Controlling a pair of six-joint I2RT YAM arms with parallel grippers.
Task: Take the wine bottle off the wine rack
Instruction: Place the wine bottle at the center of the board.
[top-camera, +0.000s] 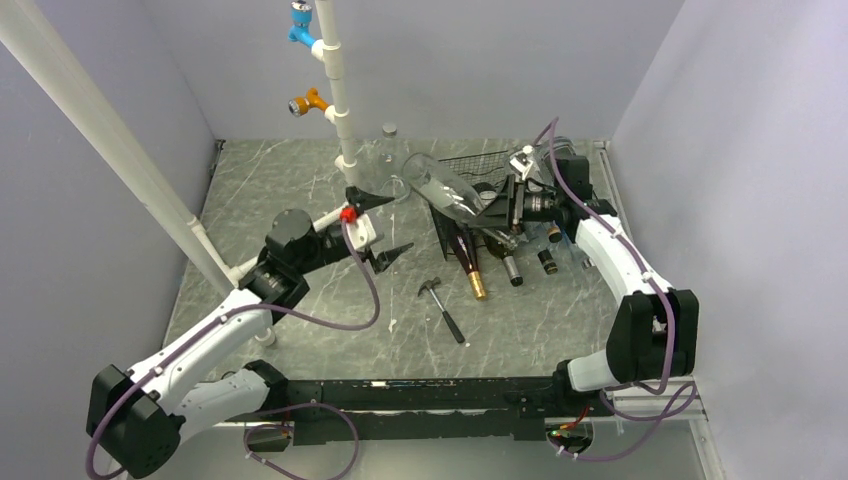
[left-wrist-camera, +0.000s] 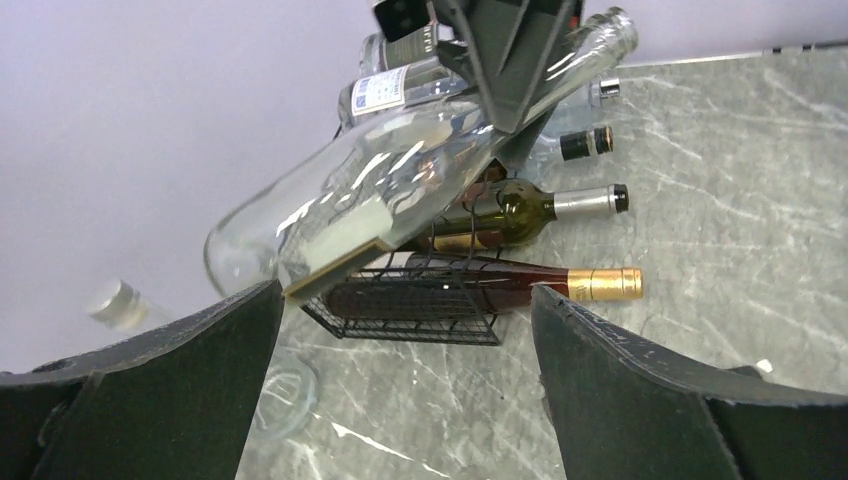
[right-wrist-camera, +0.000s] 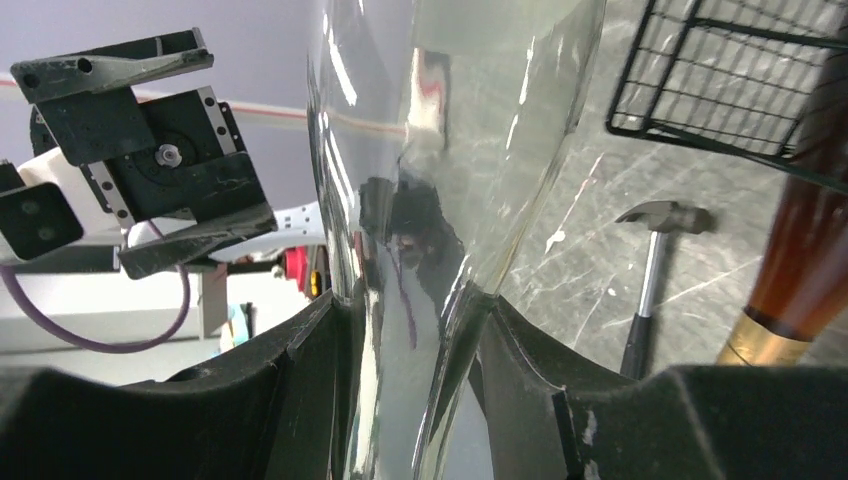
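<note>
A clear glass wine bottle (top-camera: 445, 188) hangs tilted in the air over the left end of the black wire wine rack (top-camera: 472, 160). My right gripper (top-camera: 500, 212) is shut on it. In the right wrist view the fingers (right-wrist-camera: 300, 370) clamp the narrowing glass of the wine bottle (right-wrist-camera: 440, 150). My left gripper (top-camera: 385, 227) stands wide open just left of the bottle's base, touching nothing. In the left wrist view the wine bottle (left-wrist-camera: 380, 190) slants above the wine rack (left-wrist-camera: 420, 305), beyond the open left gripper (left-wrist-camera: 405, 335).
The rack holds a dark bottle with a gold cap (left-wrist-camera: 500, 285) and a green bottle (left-wrist-camera: 510, 210), with more behind. A small hammer (top-camera: 440, 300) lies on the marble table in front of the rack. A white pipe post (top-camera: 335, 80) stands at the back. A clear capped bottle (top-camera: 388, 140) stands near the post.
</note>
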